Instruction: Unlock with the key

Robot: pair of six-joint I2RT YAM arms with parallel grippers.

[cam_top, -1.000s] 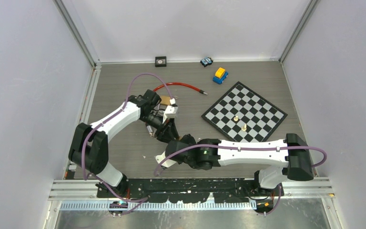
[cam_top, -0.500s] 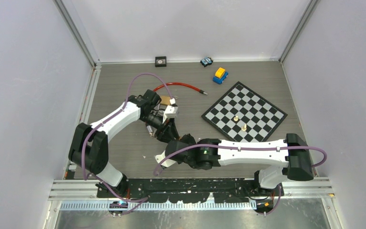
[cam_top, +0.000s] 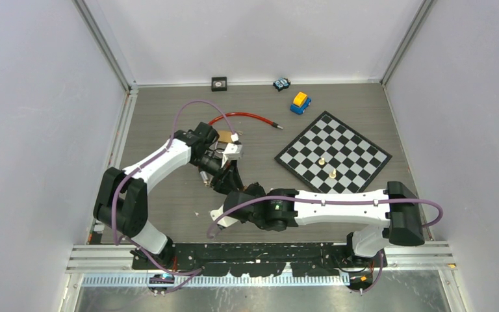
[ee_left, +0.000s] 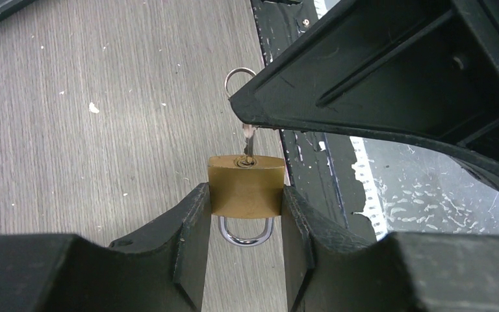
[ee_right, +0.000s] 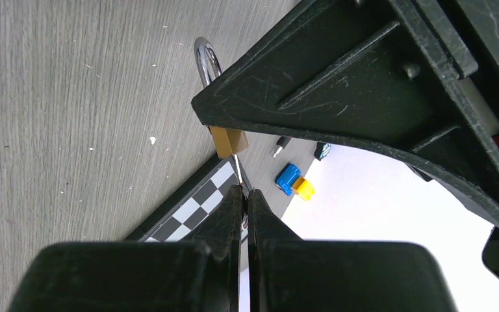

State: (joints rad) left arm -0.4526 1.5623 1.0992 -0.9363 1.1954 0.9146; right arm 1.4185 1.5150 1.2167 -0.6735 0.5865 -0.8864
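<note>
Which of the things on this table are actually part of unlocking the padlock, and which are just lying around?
In the job: brass padlock with steel shackle, clamped in the left tool; silver key in its keyhole, pinched by the right tool.
Lying about: black-and-white chessboard with two pale pieces; blue-and-yellow toy car; small dark toy car; red cable; small black square block.

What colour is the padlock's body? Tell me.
Brass-gold; the padlock shows best in the left wrist view.
</note>
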